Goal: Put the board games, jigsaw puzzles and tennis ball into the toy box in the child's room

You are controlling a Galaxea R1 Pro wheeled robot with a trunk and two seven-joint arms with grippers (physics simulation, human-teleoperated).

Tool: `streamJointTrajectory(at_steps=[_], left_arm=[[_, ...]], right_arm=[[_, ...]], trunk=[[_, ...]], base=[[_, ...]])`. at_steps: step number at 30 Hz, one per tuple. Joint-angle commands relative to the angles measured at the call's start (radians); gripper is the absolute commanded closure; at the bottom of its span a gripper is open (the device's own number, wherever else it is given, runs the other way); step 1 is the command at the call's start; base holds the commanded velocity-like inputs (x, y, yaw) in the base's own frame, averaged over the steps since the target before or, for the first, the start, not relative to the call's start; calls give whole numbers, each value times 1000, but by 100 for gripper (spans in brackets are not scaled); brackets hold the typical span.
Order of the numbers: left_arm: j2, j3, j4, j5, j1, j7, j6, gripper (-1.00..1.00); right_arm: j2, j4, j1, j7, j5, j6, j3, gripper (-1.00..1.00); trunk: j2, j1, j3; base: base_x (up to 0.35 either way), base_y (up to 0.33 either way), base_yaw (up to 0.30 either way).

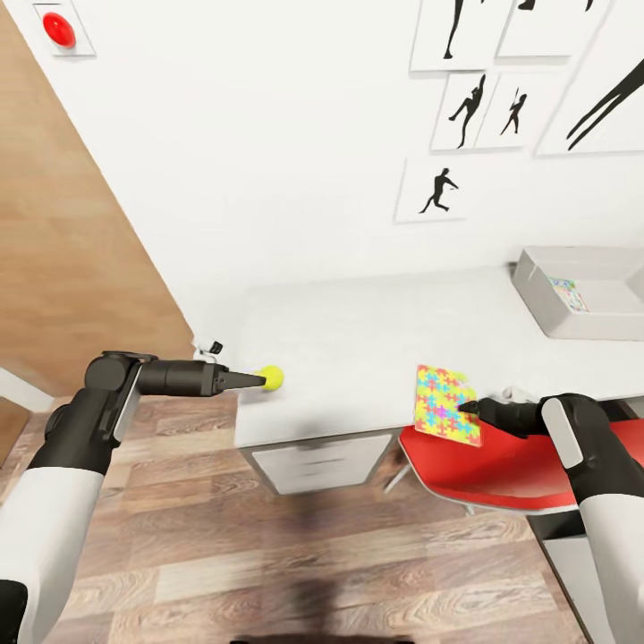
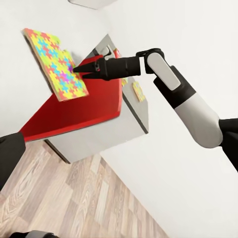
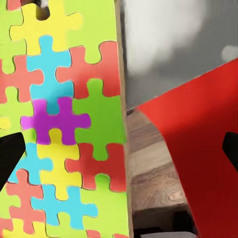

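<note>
A red chair seat (image 1: 483, 470) is showing at the lower right of the head view, partly tucked under the desk edge, with a thin pale leg slanting down at its left. In the upper right, six black-silhouette sports posters (image 1: 434, 190) are hanging on the white wall (image 1: 268, 134) — the lowest one showing a running figure. A red round button on a pale square plate (image 1: 60, 29) is sitting in the upper left corner, just beside a wood-panelled surface (image 1: 63, 233) running down the left edge. Wood-plank flooring (image 1: 295, 555) is filling the lower part — a soft shadow is lying across it near the bottom centre. White drawer fronts (image 1: 326, 462) are showing at the centre.
</note>
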Motion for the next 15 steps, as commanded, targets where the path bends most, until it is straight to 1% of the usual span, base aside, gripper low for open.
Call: streamJointTrajectory(at_steps=[1,6,10,15], left_arm=[[1,-3,0,3,-1,-2,11,-100],[0,-3,0,3,-1,-2,11,-100],[0,-3,0,3,0,-2,11,-100],[0,-3,0,3,0,-2,11,-100]], right_arm=[[1,63,0,11,20,4,-2,-100],[1,63,0,12,20,4,-2,-100],[1,63,0,12,19,4,-2,-100],[0,63,0,12,19,5,-2,-100]], trunk=[[-1,1,-2],[-1,1,-2],[-1,1,-2],[-1,1,-2]], base=[[-4,167,0],[-1,71,0],[0,138,0],[-21,54,0]])
